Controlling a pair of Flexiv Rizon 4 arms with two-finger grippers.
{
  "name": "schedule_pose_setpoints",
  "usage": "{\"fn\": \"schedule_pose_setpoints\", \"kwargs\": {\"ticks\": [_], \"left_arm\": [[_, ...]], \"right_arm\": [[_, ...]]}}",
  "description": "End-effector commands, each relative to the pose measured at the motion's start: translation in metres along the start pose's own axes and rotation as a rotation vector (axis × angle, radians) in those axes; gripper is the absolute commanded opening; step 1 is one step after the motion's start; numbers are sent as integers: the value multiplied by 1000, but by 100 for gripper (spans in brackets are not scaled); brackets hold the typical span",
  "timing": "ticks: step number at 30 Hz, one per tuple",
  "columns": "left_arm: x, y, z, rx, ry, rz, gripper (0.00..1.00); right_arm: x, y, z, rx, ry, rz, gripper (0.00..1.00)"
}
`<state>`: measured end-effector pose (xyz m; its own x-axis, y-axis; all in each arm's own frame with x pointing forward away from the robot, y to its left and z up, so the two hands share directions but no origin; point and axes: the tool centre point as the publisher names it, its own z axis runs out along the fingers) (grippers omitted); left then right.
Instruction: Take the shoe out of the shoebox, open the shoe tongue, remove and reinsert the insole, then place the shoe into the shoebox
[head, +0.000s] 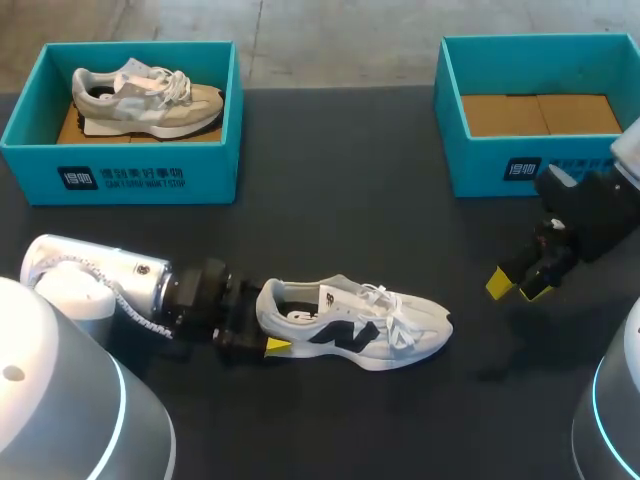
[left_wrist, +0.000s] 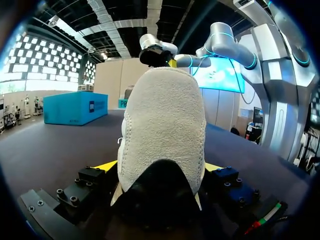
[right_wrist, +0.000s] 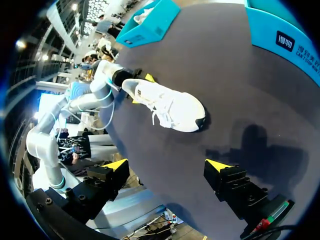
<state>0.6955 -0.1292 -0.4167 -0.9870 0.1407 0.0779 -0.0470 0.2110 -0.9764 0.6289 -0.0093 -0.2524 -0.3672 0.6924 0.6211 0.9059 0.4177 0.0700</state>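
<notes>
A white shoe with a black side mark (head: 355, 325) lies on its sole on the dark table, toe toward the right. My left gripper (head: 262, 335) is at its heel. In the left wrist view the suede heel (left_wrist: 162, 130) fills the gap between the spread yellow-tipped fingers (left_wrist: 106, 165), and I see no squeeze on it. My right gripper (head: 520, 285) hangs open and empty above the table, right of the toe; from it the shoe (right_wrist: 167, 105) lies well ahead of the fingers (right_wrist: 116, 165).
A teal shoebox (head: 130, 175) at the back left holds a beige shoe (head: 150, 95). A second teal shoebox (head: 500, 165) at the back right holds only its cardboard floor. Bare table lies between the white shoe and both boxes.
</notes>
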Motion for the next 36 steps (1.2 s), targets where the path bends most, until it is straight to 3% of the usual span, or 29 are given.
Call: {"fn": "schedule_pose_setpoints", "kwargs": {"ticks": [1, 15, 16, 18, 20, 36], "left_arm": [[-1, -1, 2, 7, 9, -3, 100], [-2, 1, 8, 5, 14, -1, 100], [-2, 1, 9, 5, 15, -1, 84], [-2, 1, 9, 6, 16, 0, 26], [-2, 1, 9, 7, 18, 0, 0], [-1, 2, 4, 0, 27, 3, 0]], "right_arm": [[0, 0, 1, 0, -2, 1, 100], [0, 0, 1, 0, -2, 1, 100], [0, 0, 1, 0, -2, 1, 100], [0, 0, 1, 0, -2, 1, 100], [0, 0, 1, 0, -2, 1, 100], [0, 0, 1, 0, -2, 1, 100]]}}
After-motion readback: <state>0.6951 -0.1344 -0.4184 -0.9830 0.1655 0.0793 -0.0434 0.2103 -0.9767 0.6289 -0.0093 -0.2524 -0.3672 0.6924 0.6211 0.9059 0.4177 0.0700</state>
